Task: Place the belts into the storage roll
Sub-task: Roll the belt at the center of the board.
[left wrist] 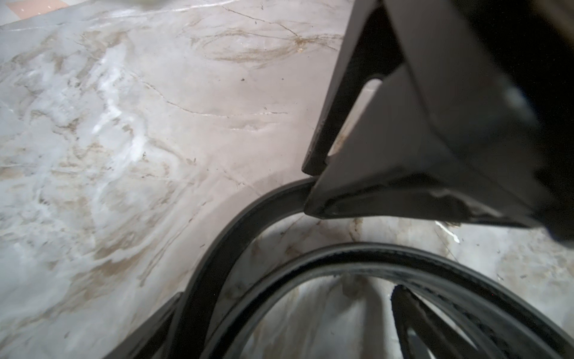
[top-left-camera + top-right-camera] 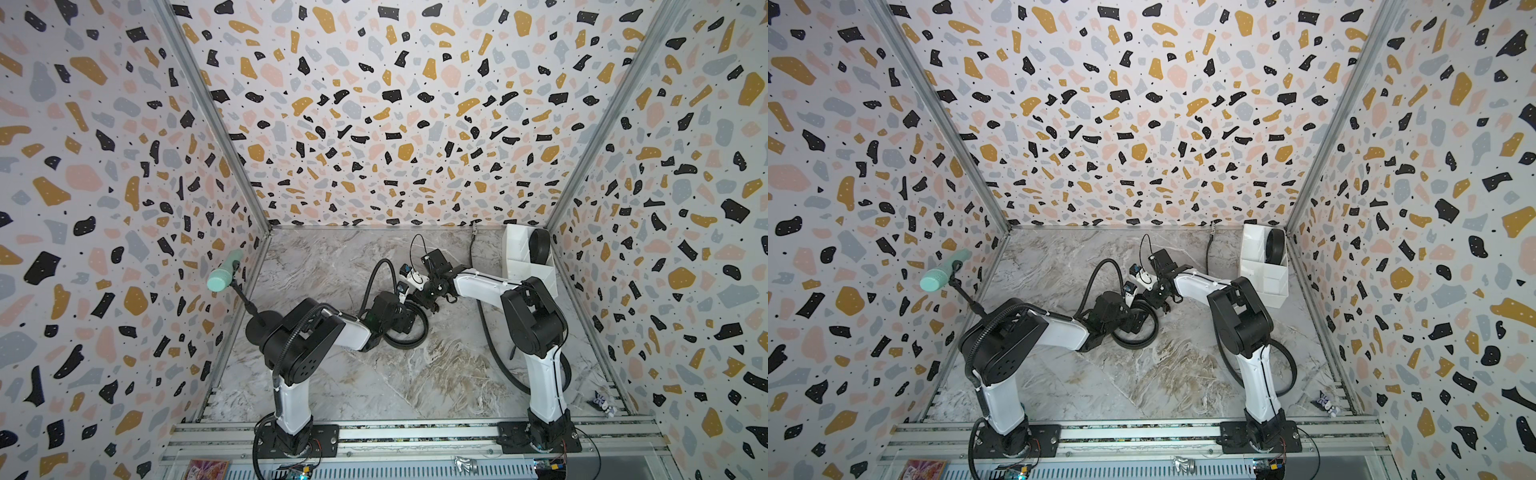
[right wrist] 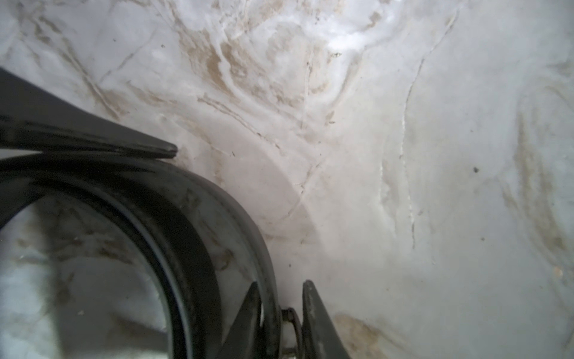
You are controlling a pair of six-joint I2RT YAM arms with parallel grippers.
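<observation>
Rail (image 2: 415, 430) at the near edge is where both arms are bolted, and from it they are folded inward so that the grippers meet over the middle of the table (image 2: 332, 266). There the loose belt (image 2: 409, 345) is laid in a slack coil of at least two turns, standing on its edge.

The right gripper (image 3: 279, 286) is closed narrowly on an outer turn of the strap, which is seen pinched between its fingers in the right wrist view. The turn is judged to be pinned this way so that the coil cannot spring apart or slide. The left gripper (image 1: 287, 292) is spread almost fully and nothing is held by it. Some turns lie between its fingers, but none is pressed. That wide stance is probably meant for gathering the whole coil into a roll tight enough for one cell.

Farther off, by the left wall, the mint-green cylinder (image 2: 222, 276) is propped on its stand, well apart from the work. Near the back wall the thin belt (image 2: 471, 253) is left lying untouched, with its silver buckle toward the wall.

In the far right corner the storage roll (image 2: 515, 253) is set against the side wall, clear of the working area. One coiled belt (image 2: 540, 247) is already lodged upright in its farthest cell, and the nearer cells are seen bare. Two belts are therefore not yet stored.
</observation>
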